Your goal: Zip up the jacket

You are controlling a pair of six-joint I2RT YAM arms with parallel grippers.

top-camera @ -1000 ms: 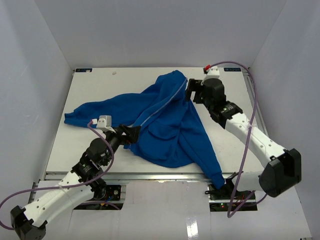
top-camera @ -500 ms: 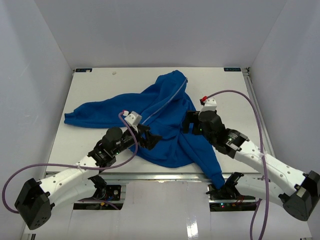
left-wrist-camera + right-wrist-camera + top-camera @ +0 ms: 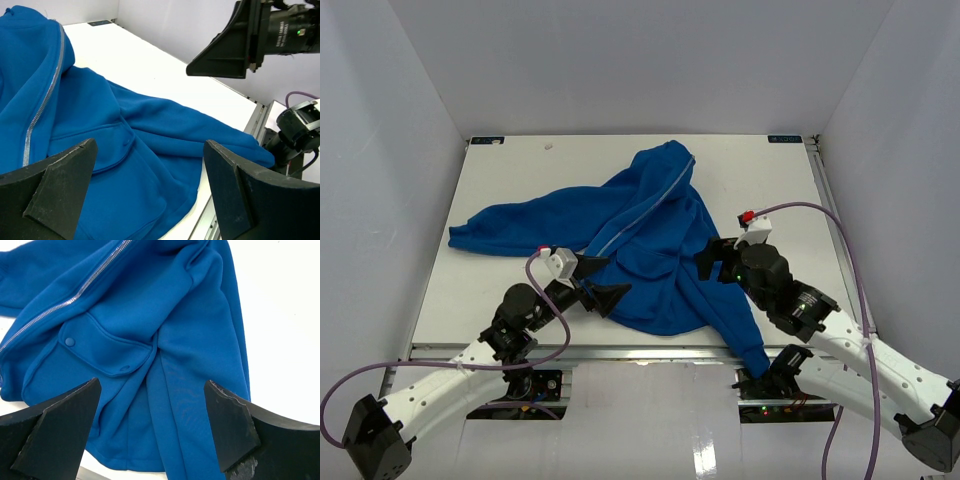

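Observation:
The bright-blue jacket [image 3: 640,245] lies crumpled on the white table, its silver zipper strip [image 3: 645,205] running from the collar at the back down toward the left front. One sleeve stretches left and another hangs over the near edge. The zipper also shows in the left wrist view [image 3: 42,107] and the right wrist view [image 3: 75,292]. My left gripper [image 3: 600,283] is open and empty above the jacket's near left hem. My right gripper [image 3: 712,258] is open and empty above the jacket's right side, over a pocket flap [image 3: 107,350].
White walls enclose the table [image 3: 520,170] on three sides. The metal rail of the table's near edge [image 3: 620,350] runs below the jacket. A jacket sleeve end [image 3: 755,350] drapes over that edge beside the right arm's base.
The right arm has pulled back toward the near edge. The right gripper moved from the collar at the back to the jacket's right front. The left gripper has stayed wide open. The jacket's front has stayed the same.

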